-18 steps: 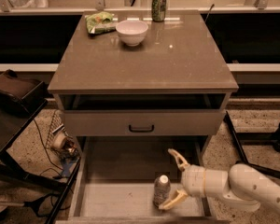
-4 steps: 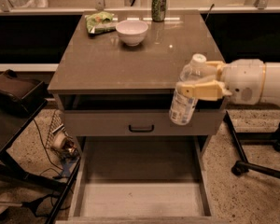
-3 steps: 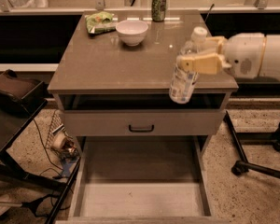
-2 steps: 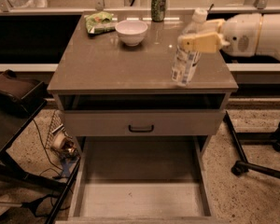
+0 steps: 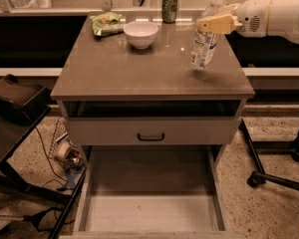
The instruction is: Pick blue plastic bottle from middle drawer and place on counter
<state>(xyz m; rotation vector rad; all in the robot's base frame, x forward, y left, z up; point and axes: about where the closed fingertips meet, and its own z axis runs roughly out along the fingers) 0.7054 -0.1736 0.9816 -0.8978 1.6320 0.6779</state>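
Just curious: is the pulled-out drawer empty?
Empty: the drawer shows only bare floor. The gripper holds the bottle at the right of the counter.

You have one bottle (image 5: 203,46), one can (image 5: 169,6), one bowl (image 5: 140,34), one green packet (image 5: 105,24), one open drawer (image 5: 149,214), and one tool (image 5: 214,15) above the table's (image 5: 114,76) right side, gripping that bottle.

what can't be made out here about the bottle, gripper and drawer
Camera view:
- blue plastic bottle base: touching the counter or above it, angle hides this.
- gripper at the counter's right rear: far finger behind the bottle.
- middle drawer: near end cut off by the bottom edge.
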